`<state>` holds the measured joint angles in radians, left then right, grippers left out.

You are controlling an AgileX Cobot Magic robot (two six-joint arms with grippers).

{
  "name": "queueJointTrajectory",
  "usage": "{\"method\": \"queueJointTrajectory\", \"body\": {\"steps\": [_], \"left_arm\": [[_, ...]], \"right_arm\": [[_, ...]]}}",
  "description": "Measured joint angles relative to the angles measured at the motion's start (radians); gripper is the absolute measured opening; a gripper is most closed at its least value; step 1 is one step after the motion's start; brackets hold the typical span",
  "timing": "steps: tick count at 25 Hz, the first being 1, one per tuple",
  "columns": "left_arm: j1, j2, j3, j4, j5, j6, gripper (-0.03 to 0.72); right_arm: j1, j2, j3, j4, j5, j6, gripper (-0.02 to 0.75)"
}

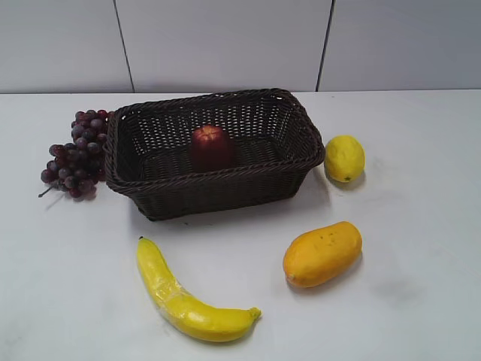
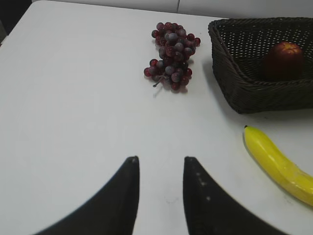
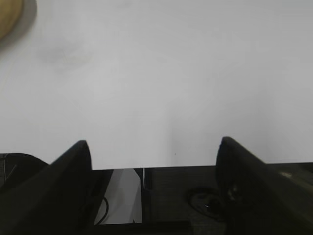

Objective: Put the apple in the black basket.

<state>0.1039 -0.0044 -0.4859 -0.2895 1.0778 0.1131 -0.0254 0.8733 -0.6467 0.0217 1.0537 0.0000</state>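
Observation:
The dark red apple [image 1: 210, 146] rests inside the black basket [image 1: 218, 185], near its middle. It also shows in the left wrist view [image 2: 283, 59], inside the basket [image 2: 244, 88] at the upper right. Neither gripper shows in the exterior view. My left gripper [image 2: 161, 159] is open and empty over bare table, well short of the basket. My right gripper [image 3: 154, 143] is wide open and empty at the table's front edge.
A bunch of grapes [image 1: 75, 154] lies left of the basket, also in the left wrist view [image 2: 171, 56]. A lemon [image 1: 344, 158] sits to its right. A banana [image 1: 188, 297] [image 2: 279, 164] and an orange mango [image 1: 322, 253] [image 3: 7, 19] lie in front.

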Motion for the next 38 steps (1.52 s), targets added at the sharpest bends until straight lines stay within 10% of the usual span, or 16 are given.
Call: {"method": "queueJointTrajectory", "body": {"steps": [38], "left_arm": [[0.0, 0.0, 0.0, 0.0, 0.0, 0.0, 0.235]], "right_arm": [[0.008, -0.877, 0.15, 0.005, -0.015, 0.0, 0.535]]}}
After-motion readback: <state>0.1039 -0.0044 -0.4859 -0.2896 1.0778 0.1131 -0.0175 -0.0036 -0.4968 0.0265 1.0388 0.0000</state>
